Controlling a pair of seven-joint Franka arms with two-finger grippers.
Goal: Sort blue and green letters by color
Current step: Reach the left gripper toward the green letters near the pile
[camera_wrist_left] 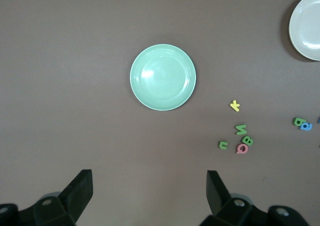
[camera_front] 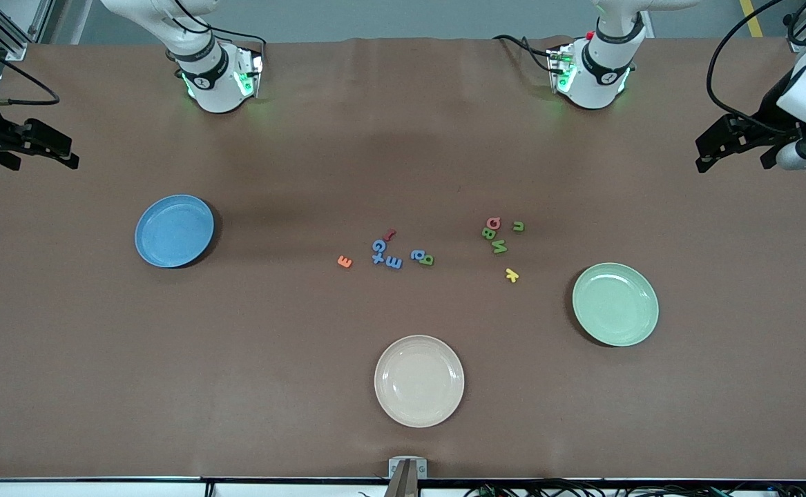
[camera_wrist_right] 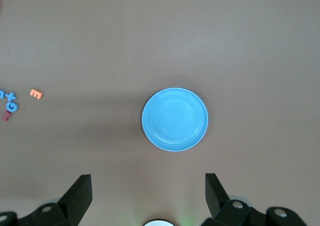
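Observation:
Blue letters (camera_front: 378,246) lie in a cluster mid-table, one more blue letter (camera_front: 417,255) touching a green letter (camera_front: 428,259). Three green letters (camera_front: 499,246) lie nearer the left arm's end; they also show in the left wrist view (camera_wrist_left: 241,129). A blue plate (camera_front: 173,230) and a green plate (camera_front: 615,304) hold nothing. My left gripper (camera_front: 733,162) hangs open high over its end of the table, above the green plate (camera_wrist_left: 162,77). My right gripper (camera_front: 40,157) hangs open high over the other end, above the blue plate (camera_wrist_right: 174,119).
A cream plate (camera_front: 419,380) sits nearest the front camera. A red letter (camera_front: 493,222) touches the green group, a yellow letter (camera_front: 511,275) lies close by. An orange letter (camera_front: 344,261) and a red one (camera_front: 390,235) lie by the blue cluster.

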